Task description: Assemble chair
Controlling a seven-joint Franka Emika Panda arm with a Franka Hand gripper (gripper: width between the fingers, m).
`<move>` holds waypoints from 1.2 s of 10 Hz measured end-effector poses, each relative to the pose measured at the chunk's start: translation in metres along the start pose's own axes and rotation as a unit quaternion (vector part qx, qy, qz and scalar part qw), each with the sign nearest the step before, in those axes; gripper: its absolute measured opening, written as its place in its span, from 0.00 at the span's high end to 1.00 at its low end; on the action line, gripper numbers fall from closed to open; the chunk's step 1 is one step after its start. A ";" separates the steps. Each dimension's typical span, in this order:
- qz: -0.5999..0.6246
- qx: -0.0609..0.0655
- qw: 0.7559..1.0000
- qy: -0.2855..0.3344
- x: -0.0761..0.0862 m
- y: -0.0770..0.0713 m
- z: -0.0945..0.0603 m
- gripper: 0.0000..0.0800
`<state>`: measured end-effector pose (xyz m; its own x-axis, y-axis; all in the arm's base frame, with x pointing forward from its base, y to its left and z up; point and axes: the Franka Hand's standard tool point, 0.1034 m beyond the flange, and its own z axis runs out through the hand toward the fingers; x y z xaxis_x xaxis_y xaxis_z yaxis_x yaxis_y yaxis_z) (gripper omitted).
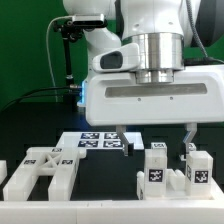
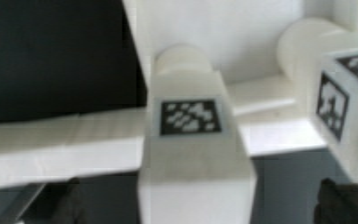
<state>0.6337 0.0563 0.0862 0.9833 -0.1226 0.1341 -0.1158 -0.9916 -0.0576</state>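
Note:
The chair is in loose white parts with black-and-white tags. A square post (image 1: 157, 168) stands at the front, with a second post (image 1: 197, 168) to its right in the exterior view. A frame of two thick bars joined in the middle lies at the exterior view's left. My gripper (image 1: 154, 140) is open just above the first post, with one dark finger on each side of it. In the wrist view that post (image 2: 194, 120) runs between the fingers (image 2: 51, 203) with gaps on both sides. The gripper (image 2: 194, 208) holds nothing. The second post (image 2: 336, 95) shows beside it.
The marker board (image 1: 98, 141) lies flat behind the parts, partly under the gripper. A green backdrop stands behind, with a black stand and cable (image 1: 62, 60) at the exterior view's left. The table is black.

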 end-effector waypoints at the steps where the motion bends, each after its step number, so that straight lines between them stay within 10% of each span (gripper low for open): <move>1: 0.002 0.002 0.999 -0.041 0.000 -0.001 0.001 0.19; 5: 0.007 -0.013 0.998 -0.055 0.004 0.000 0.008 0.19; 8: 0.050 -0.015 0.997 -0.054 0.004 0.001 0.008 0.64; 12: 0.164 -0.021 0.985 -0.052 0.004 0.002 0.008 0.64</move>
<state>0.6388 0.0544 0.0784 0.9005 -0.4346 0.0132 -0.4339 -0.9001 -0.0400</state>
